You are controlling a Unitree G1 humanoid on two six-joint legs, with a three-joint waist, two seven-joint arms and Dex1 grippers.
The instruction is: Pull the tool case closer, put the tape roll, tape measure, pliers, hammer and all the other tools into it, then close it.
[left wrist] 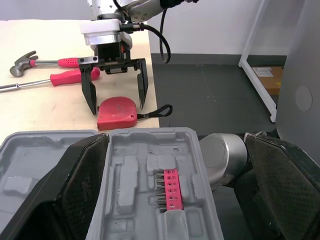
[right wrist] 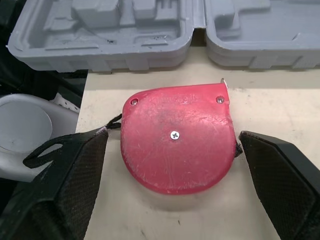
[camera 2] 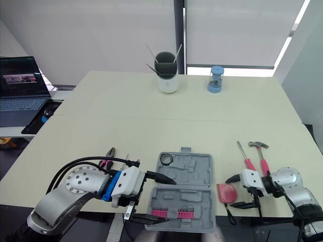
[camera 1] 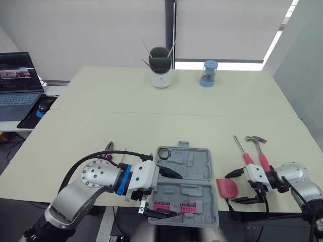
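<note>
A pale grey moulded tool case [camera 1: 189, 176] lies on a cream worktop [camera 1: 151, 111], with a strip of bright pink bit holders [camera 1: 174, 206] set in its near half and a black tape roll [camera 1: 164, 153] in its far half. Beside it sits a red tape measure [right wrist: 177, 137] with silver screws and a black wrist strap. The hammer [camera 1: 258, 146] and screwdriver [camera 1: 245, 154] have pink handles and silver metal, and the pliers [camera 1: 107, 149] show pink grips. The left pincer [camera 1: 179, 194] and the right pincer [camera 1: 227, 189] both have black fingers on white mounts. The left arm is silver with a blue band. At the far edge stand a dark grey-and-white pen holder [camera 1: 160, 68] and a blue container [camera 1: 207, 73].
</note>
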